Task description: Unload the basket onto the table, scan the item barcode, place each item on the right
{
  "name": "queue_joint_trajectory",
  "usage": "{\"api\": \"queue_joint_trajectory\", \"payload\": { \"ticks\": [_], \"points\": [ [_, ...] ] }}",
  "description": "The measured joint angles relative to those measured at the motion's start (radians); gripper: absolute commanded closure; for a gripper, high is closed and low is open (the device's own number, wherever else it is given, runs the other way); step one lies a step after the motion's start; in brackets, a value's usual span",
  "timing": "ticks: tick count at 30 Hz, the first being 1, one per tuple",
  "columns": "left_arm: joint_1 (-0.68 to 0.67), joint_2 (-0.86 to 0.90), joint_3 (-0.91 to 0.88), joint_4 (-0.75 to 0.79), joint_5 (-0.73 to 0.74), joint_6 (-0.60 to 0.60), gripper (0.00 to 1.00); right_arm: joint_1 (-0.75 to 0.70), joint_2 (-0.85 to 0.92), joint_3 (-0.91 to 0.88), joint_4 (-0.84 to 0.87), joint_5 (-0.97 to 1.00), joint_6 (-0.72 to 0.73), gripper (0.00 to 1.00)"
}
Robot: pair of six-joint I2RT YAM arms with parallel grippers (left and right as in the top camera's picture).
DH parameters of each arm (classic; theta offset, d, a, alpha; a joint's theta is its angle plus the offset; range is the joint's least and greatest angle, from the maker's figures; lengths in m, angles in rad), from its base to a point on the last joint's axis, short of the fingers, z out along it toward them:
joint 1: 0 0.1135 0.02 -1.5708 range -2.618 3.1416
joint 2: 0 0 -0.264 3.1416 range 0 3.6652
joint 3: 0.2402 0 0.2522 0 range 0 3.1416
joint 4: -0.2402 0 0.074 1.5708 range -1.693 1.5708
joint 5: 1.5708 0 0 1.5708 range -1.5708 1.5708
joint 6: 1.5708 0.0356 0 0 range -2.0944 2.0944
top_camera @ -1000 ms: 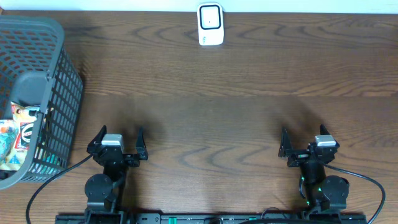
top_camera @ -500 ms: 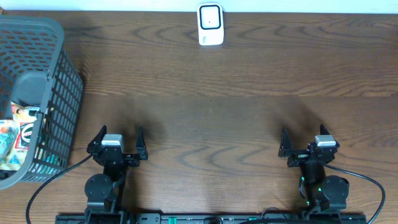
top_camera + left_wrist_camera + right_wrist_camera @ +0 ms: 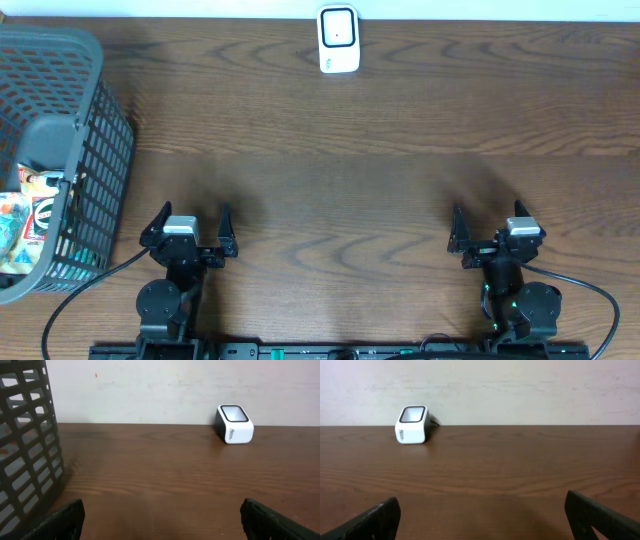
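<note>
The white barcode scanner [image 3: 338, 40] stands at the table's far edge, its dark window facing up; it also shows in the left wrist view [image 3: 234, 424] and the right wrist view [image 3: 412, 425]. Colourful packaged items [image 3: 20, 228] lie inside the grey mesh basket [image 3: 100, 170] at the left. My left gripper [image 3: 192, 214] hovers near the front edge, right of the basket, open and holding nothing [image 3: 162, 522]. My right gripper [image 3: 487, 213] hovers at the front right, also open with only bare wood between its fingers [image 3: 482, 520].
The basket's wall [image 3: 27, 445] fills the left side of the left wrist view. Black cables [image 3: 590, 300] trail from both arm bases along the front edge. A pale wall runs behind the table.
</note>
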Motion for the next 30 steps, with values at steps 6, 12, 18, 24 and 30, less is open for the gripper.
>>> {"api": "queue_joint_trajectory", "payload": {
  "ticks": [6,12,18,24,30],
  "points": [
    [0.0,0.0,0.0,0.012,0.067,-0.008,0.02,0.0,0.0,0.0,0.0,0.0,0.0,0.01],
    [0.0,0.0,-0.005,0.082,0.204,-0.031,0.02,0.0,0.0,0.0,0.0,0.0,0.0,0.01],
    [0.0,0.0,-0.011,0.387,0.367,-0.063,0.02,0.0,0.0,0.0,0.0,0.0,0.0,0.01],
    [0.0,0.01,0.05,0.426,0.423,-0.105,0.02,0.0,0.0,0.0,0.0,0.0,0.0,0.01],
    [0.002,0.174,0.299,0.362,0.424,-0.107,0.03,0.0,0.0,0.0,0.0,0.0,0.0,0.01]
  ]
}}
